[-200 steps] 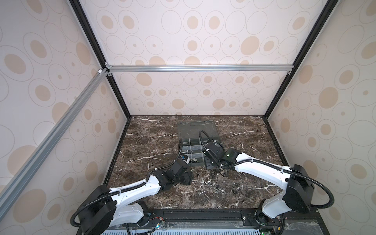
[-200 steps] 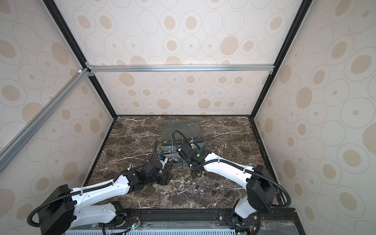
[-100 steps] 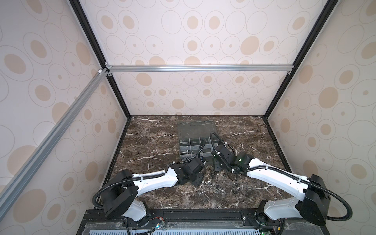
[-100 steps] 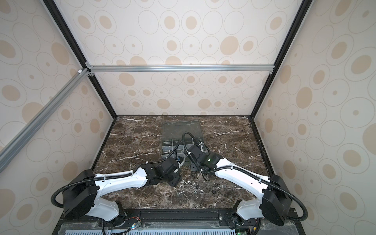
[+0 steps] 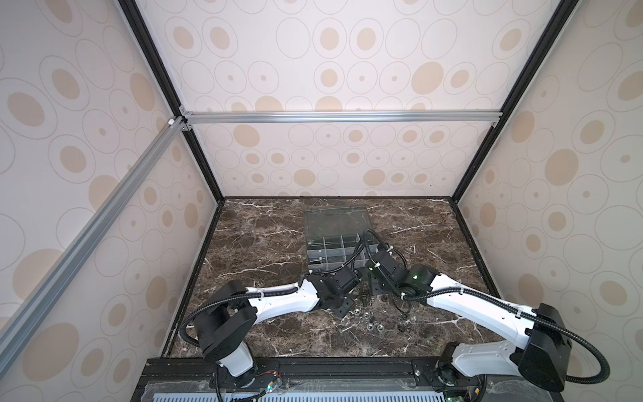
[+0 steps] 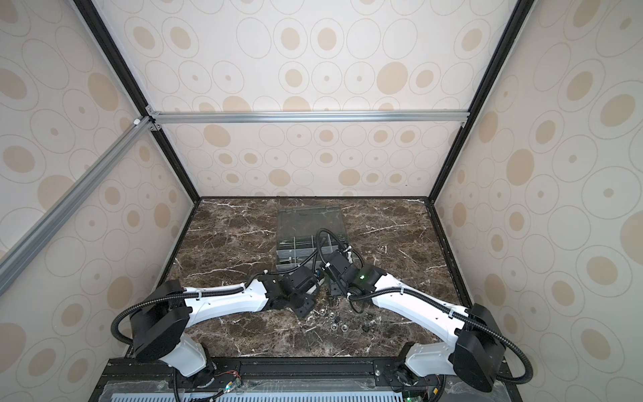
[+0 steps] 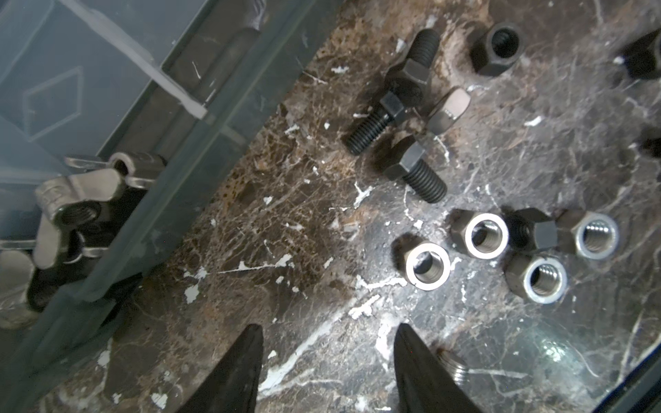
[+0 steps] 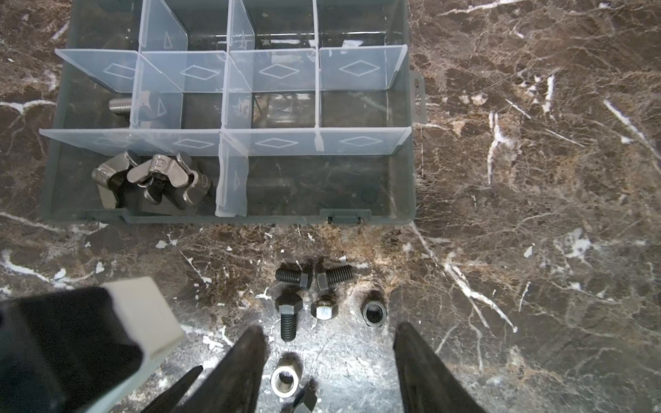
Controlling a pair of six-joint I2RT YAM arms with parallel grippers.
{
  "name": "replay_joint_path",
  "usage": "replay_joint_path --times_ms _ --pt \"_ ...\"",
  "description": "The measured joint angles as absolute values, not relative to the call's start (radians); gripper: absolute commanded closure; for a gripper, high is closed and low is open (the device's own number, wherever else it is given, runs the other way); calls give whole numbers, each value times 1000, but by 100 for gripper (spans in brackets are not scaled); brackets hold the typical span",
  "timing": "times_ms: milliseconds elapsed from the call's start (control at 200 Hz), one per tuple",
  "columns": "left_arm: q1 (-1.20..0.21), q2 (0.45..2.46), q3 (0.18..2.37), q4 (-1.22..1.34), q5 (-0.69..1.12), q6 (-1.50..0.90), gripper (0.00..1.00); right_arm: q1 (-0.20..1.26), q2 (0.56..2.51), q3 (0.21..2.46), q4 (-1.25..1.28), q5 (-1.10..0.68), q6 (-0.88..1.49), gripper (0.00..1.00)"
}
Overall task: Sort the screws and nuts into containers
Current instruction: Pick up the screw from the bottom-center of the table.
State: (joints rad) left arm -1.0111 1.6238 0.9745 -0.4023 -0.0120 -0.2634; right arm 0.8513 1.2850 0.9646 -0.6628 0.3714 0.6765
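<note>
Hands both open: left hand (image 7: 327, 329) and right hand (image 8: 329, 327) above loose screws (image 8: 288, 314).

Both arms share one build. The left arm (image 5: 278, 306), lower left in both top views, and the right arm (image 5: 480, 306), lower right, have glossy white link shells joined by bulky matte black joint housings (image 5: 546, 348). Ribbed black cable conduits (image 5: 607, 367) loop outside each arm, strapped on with white ties (image 5: 517, 313). A small green light (image 5: 414, 277) glows on the right arm's black wrist housing. In the wrist views, the left pincer (image 7: 327, 327) and right pincer (image 8: 329, 327) each show two black wedge-shaped fingers (image 7: 236, 372) tapering to points.
</note>
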Motion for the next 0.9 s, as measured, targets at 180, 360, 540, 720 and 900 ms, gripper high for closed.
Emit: replay_joint_path --times_ms 180,360,540,720,900 --pt "-1014 1667 1007 -429 6 -236 47 851 1228 939 -671 379 692 39" --pt "-1039 1668 1007 -447 33 -223 48 851 1194 920 -687 401 700 38" --pt "-1074 1665 1002 -451 71 -222 49 834 1160 918 -712 428 703 38" --pt "-1106 1664 976 -452 99 -223 52 796 1092 899 -736 450 704 38" --pt "-1124 1664 967 -451 119 -223 57 768 1035 874 -764 461 710 37"
